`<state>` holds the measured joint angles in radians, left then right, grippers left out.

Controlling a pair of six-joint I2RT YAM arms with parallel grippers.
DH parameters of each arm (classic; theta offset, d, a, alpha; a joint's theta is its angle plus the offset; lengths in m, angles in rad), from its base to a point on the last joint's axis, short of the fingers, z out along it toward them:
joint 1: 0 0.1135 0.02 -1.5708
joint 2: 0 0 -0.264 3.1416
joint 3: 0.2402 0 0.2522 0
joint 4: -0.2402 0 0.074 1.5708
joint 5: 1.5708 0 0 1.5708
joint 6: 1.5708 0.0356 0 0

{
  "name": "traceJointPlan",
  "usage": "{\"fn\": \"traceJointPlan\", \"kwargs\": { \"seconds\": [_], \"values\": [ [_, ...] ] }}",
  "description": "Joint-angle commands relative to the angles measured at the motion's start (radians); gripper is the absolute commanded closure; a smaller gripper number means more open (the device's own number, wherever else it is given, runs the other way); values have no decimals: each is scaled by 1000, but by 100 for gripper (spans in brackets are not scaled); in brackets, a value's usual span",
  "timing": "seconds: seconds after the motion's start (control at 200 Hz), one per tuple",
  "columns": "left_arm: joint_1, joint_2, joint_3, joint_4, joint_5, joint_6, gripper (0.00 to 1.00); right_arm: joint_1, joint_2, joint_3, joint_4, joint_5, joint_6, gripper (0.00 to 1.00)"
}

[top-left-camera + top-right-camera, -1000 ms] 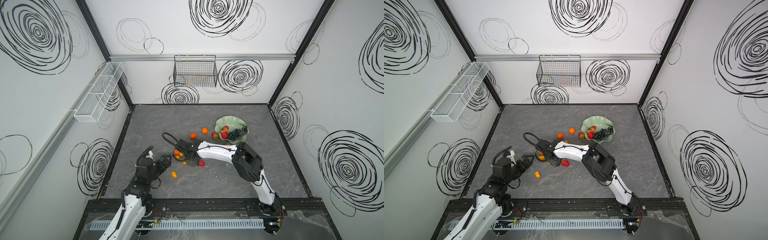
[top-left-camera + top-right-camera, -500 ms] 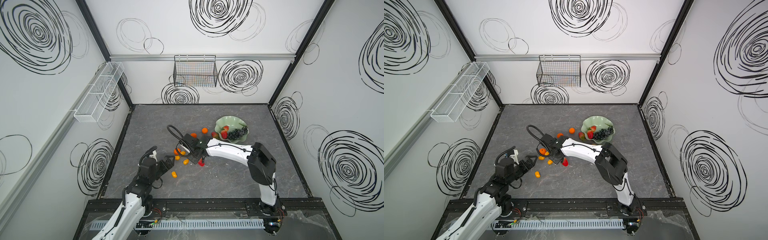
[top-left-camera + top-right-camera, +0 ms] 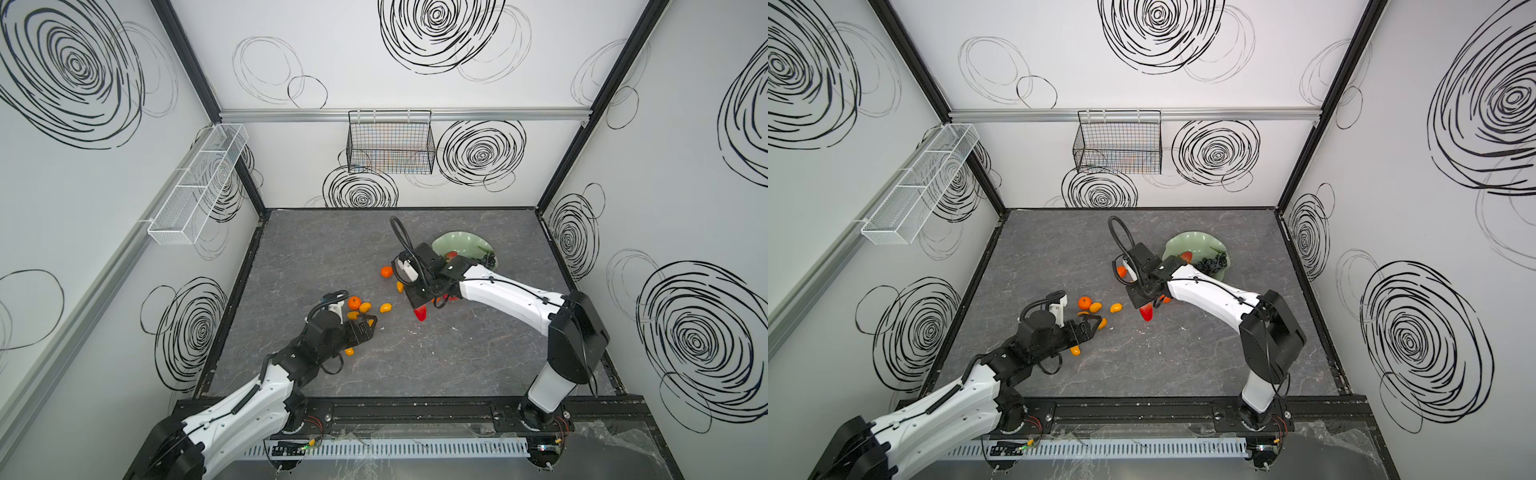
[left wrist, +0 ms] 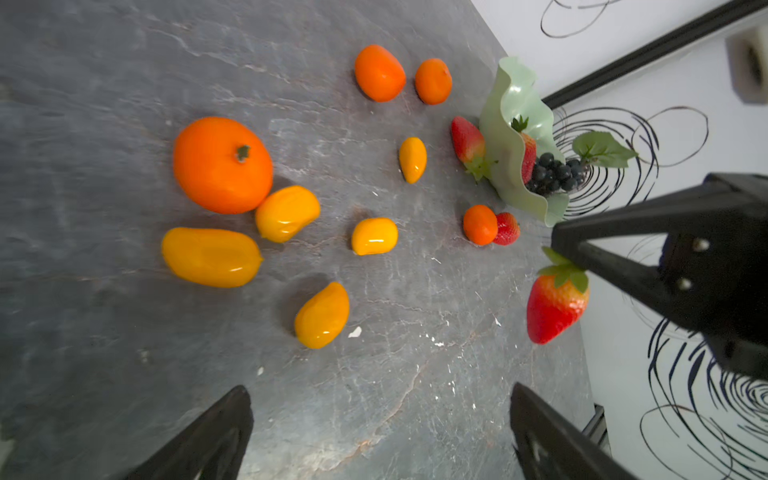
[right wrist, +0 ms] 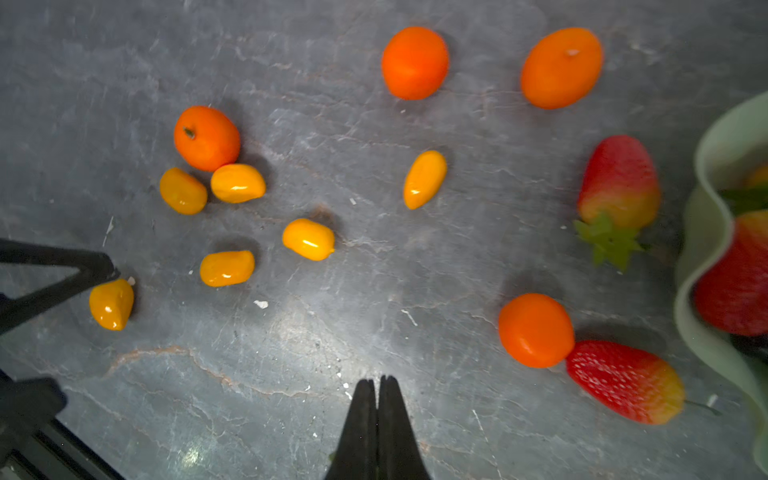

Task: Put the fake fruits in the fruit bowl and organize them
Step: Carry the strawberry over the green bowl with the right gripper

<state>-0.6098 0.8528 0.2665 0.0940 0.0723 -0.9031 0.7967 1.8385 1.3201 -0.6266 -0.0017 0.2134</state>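
Observation:
My right gripper (image 3: 419,304) (image 5: 377,379) is shut on the green leaf cap of a red strawberry (image 3: 421,313) (image 4: 556,305), which hangs just above the table, short of the fruit bowl (image 3: 461,243) (image 4: 505,137). The bowl holds a dark grape bunch (image 3: 1212,262) and a strawberry (image 3: 1185,256). Two strawberries (image 5: 619,178) (image 5: 623,380) and a tangerine (image 5: 536,330) lie beside it. My left gripper (image 3: 365,328) (image 4: 380,390) stands open and empty over the table, just short of a tangerine (image 4: 222,164) and several kumquats (image 4: 322,316).
Two more tangerines (image 5: 414,62) (image 5: 561,66) lie on the far side of the fruit. A black wire basket (image 3: 390,141) hangs on the back wall and a white mesh tray (image 3: 199,183) on the left wall. Walls enclose the grey table (image 3: 457,361).
My right gripper left the kumquat cluster, shut on the strawberry and carried it up a little towards the bowl. My left arm moved right, to the kumquats, still open.

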Motion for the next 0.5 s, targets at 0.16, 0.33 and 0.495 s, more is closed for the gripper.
{"fn": "traceJointPlan", "kwargs": {
  "seconds": [0.16, 0.33, 0.495],
  "values": [
    [-127, 224, 157, 188, -71, 60, 1, -150, -67, -32, 28, 22, 25, 100],
    [-183, 367, 243, 265, -73, 58, 1, -243, -75, -23, 8, 60, -4, 100],
    [-214, 512, 337, 322, -62, 61, 1, -308, -60, -7, -4, 135, -6, 100]
  ]
}}
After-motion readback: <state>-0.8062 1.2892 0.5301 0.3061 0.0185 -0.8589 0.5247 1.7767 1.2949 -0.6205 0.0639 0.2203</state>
